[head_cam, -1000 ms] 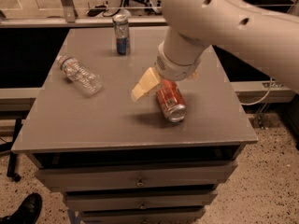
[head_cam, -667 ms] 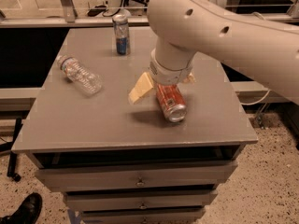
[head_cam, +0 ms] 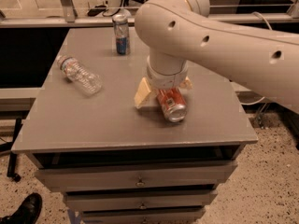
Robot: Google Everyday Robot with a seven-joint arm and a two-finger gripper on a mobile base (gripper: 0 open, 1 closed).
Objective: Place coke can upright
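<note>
**A:** Grey cabinet surface [head_cam: 93, 125], drawers below, speckled floor. The coke can [head_cam: 171, 105] lies on its side toward the front right, silver end facing the camera.

**B:** And the claw?

**A:** The claw [head_cam: 164, 88] is low at the can's far end, tucked under the wrist. It is not pinching the can yet, only sitting spread about it.

**B:** What changed over the last second?

**A:** The arm swung leftward, and its thick link now crosses over the surface. The can did not shift or tilt. Same spot, same heading.

**B:** Meaning?

**A:** My reading is that this is the grasp stage only. No lift, standing it up wholly undone. The blue can [head_cam: 122, 34] upright at the back and the water bottle [head_cam: 80, 75] lying at left are well apart from the work.
</note>
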